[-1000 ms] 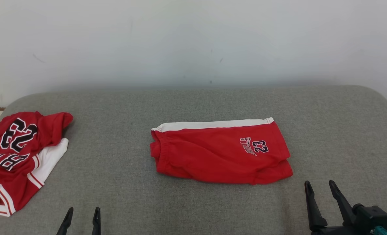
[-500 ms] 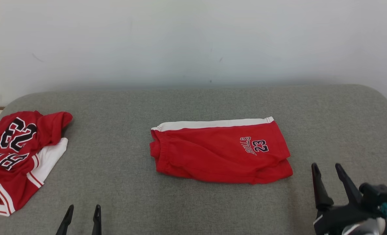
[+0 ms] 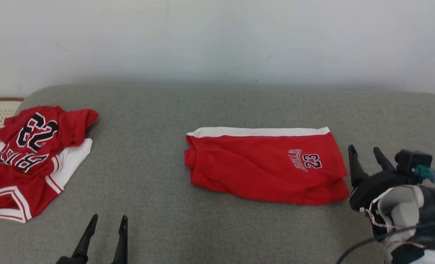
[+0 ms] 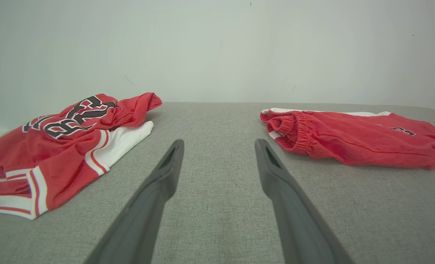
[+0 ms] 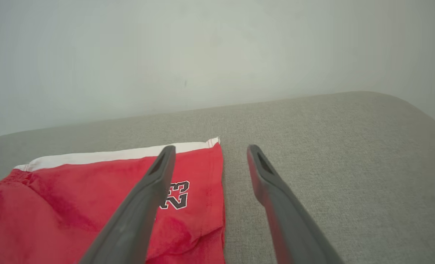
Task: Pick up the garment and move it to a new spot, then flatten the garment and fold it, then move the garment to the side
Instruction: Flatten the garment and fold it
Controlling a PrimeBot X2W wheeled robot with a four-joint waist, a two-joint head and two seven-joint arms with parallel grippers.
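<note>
1. Centrally, the folded red shorts (image 3: 265, 168) lie flat on the grey cushion (image 3: 217, 106). Their white band runs along the far edge, the waistband is to the left, and the printed 23 is toward the right.
2. Just beside the shorts' right edge stands the right gripper (image 3: 363, 147), its jaws spread apart and holding nothing. Whether a finger touches the cloth cannot be told.
3. Near the cushion's front edge hovers the left gripper (image 3: 109, 217), jaws spread and empty, well apart from both garments.
4. Bare cushion lies between the shorts and a crumpled red jersey (image 3: 30, 161) at the left end, with more bare cushion right of the shorts.
5. Behind the cushion's rounded back edge rises a pale wall (image 3: 217, 36).
</note>
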